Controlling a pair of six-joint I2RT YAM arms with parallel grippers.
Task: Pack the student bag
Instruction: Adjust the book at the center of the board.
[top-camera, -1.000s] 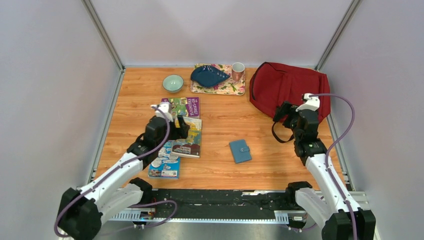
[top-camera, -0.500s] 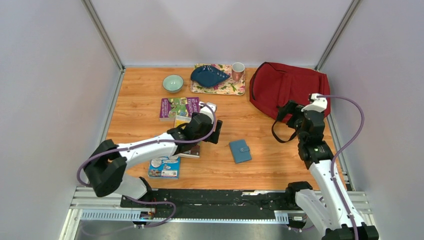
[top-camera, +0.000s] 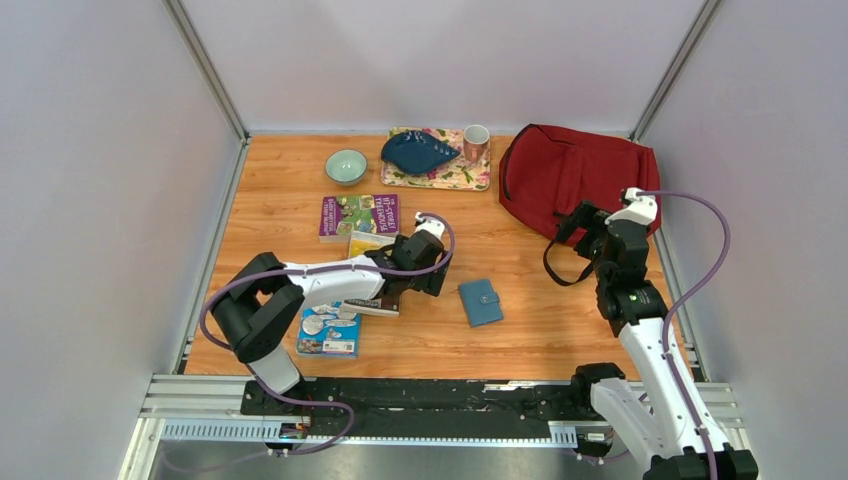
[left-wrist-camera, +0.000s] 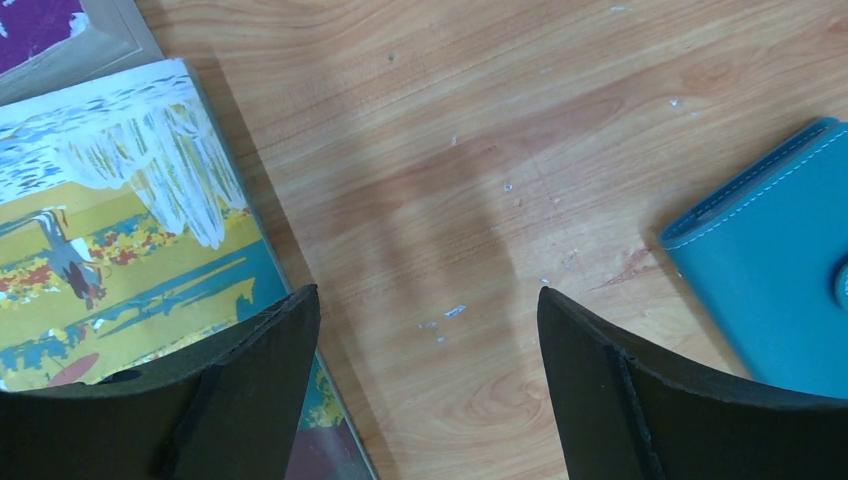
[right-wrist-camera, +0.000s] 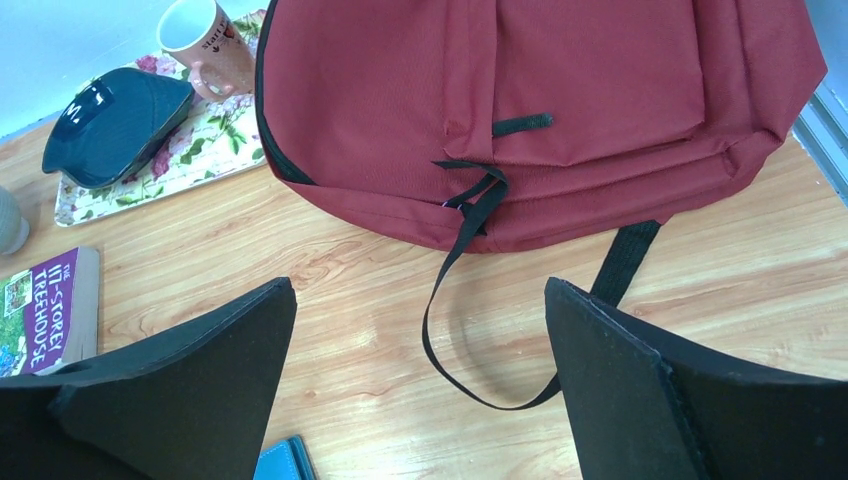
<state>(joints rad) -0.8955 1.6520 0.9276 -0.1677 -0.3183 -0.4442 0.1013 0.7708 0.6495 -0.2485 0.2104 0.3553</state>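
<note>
Left fingers (top-camera: 430, 272): spread wide, pinching nothing, hanging low over bare counter (top-camera: 265, 225). In the left wrist view, flanked at 9 o'clock by a yellow-covered book (left-wrist-camera: 110, 240), its near corner tucked under the finger on that side. Flanked at 3 o'clock by a closed blue wallet (left-wrist-camera: 770, 280), just beside the other finger but not touching it. From above, wallet near, at 4 o'clock of these fingers; student bag (top-camera: 575, 170) well apart, at 2 o'clock.

Right fingers (top-camera: 582, 222): also spread wide and empty, pointing toward 12 o'clock. Straight ahead of them, just beyond the tips, the student bag, lying flat with its front pocket facing up. Between the two fingers in the right wrist view, a black strap loop (right-wrist-camera: 455, 330) trailing from the bag onto the wood; a second black strap (right-wrist-camera: 625, 255) poking out from under the bag's near edge, toward 1 o'clock.

Farther out, at 10 o'clock of the right fingers, a floral tray (top-camera: 455, 178) carrying a dark blue dish (top-camera: 418, 152) and a pink mug (top-camera: 476, 142), just left of the bag. At 10 to 11 o'clock of the left fingers, a purple book (top-camera: 358, 215), lying flat; beyond it a pale green bowl (top-camera: 346, 165). At 8 o'clock, a blue-and-white book (top-camera: 328, 333) near the counter's front edge.
</note>
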